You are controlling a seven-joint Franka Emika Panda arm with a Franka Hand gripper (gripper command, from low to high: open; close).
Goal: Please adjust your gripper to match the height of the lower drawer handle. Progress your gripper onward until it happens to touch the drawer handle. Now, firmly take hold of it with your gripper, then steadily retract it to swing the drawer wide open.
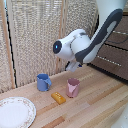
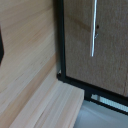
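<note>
Pale, ornate-rimmed round plate (image 1: 15, 111) fills the lower left corner of the exterior view, sitting on the light wooden plank tabletop (image 1: 95, 107). Just right of it, toward the frame's middle, a small flat orange block (image 1: 58, 98) lies on the wood, with a blue handled mug (image 1: 43, 82) behind it to the upper left and a dusty pink cup (image 1: 73, 87) to its right; the three stand near one another but apart. Above the cups, in the centre of the frame, hangs the bulky white robot arm with its dark grey link (image 1: 102, 31) sweeping down from the upper right corner. Its small gripper (image 1: 73, 65) points more sideways than down just above the pink cup, not touching it; its fingers are too small and blurred to tell whether they are spread or pressed together. A woven tan folding screen (image 1: 35, 35) closes off the upper left of the frame.

At the right edge of the exterior view stands the dark brown wooden cabinet, where the drawer (image 1: 116, 61) shows its flat front and the lower drawer handle (image 1: 107, 59) reads as a thin pale line, well apart from the gripper.

In the wrist view, a thin silver bar (image 2: 93, 27) stands in the upper right of the frame on a dark brown front (image 2: 85, 50) framed by black edging; which drawer this is cannot be told. A dark fingertip shows at the left edge of this view.
</note>
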